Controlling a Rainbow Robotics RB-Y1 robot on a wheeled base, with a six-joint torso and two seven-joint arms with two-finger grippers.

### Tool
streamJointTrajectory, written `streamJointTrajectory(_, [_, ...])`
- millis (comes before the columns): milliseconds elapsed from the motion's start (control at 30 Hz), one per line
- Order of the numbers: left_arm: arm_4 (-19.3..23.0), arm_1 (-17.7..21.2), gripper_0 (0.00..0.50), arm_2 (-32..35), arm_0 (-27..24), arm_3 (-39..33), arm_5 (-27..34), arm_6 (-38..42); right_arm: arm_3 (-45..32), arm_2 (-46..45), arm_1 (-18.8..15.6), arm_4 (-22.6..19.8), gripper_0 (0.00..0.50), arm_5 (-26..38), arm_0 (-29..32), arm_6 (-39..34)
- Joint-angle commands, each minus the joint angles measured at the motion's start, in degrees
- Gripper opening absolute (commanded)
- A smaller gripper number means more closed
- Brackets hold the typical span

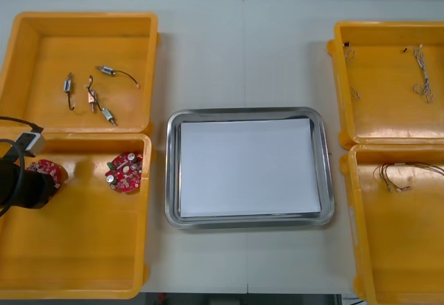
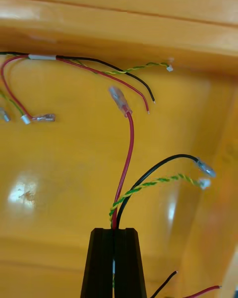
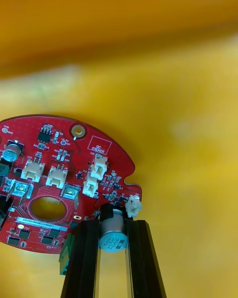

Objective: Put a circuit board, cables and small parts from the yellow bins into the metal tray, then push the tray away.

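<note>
My left gripper (image 3: 113, 228) is shut on a silver capacitor at the edge of a round red circuit board (image 3: 64, 179), which it holds over the orange floor of a bin. From the front, the left gripper (image 1: 38, 179) is over the near left yellow bin (image 1: 76, 249), with this circuit board (image 1: 46, 168) at its tip. A second circuit board (image 1: 125, 171) lies to its right in that bin. My right gripper (image 2: 114, 238) is shut on a bundle of cables (image 2: 130, 144), red, black and twisted green-yellow, which rise from between the fingers above a bin floor.
The metal tray (image 1: 173, 170), white inside, sits between the bins. The far left bin (image 1: 41, 62) holds several small metal parts (image 1: 97, 93). The far right bin (image 1: 381, 90) holds cables (image 1: 420, 69). More cables (image 1: 402, 175) lie in the near right bin (image 1: 402, 249).
</note>
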Motion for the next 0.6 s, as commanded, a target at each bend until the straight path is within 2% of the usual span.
streamJointTrajectory(33, [1.35, 2.62, 0.000, 4.26, 0.92, -5.59, 6.19, -2.67, -5.65, -6.05, -2.40, -1.32, 0.000, 5.83, 0.26, 0.21])
streamJointTrajectory(267, [1.79, 1.91, 0.000, 4.97, 1.09, -12.62, 10.32, 4.53, -13.64, -8.77, -2.40, -2.99, 0.000, 13.65, 0.17, -0.85])
streamJointTrajectory(433, [0.47, 0.59, 0.000, 4.79, 2.59, -17.45, 10.59, 9.81, -19.71, -8.77, -2.75, -4.31, 0.000, 15.41, -1.23, -1.55])
streamJointTrajectory(600, [-1.72, -0.37, 0.000, 2.94, 3.91, -20.88, 10.59, 12.27, -22.78, -5.08, -3.90, -10.11, 0.000, 15.68, -6.51, -2.17])
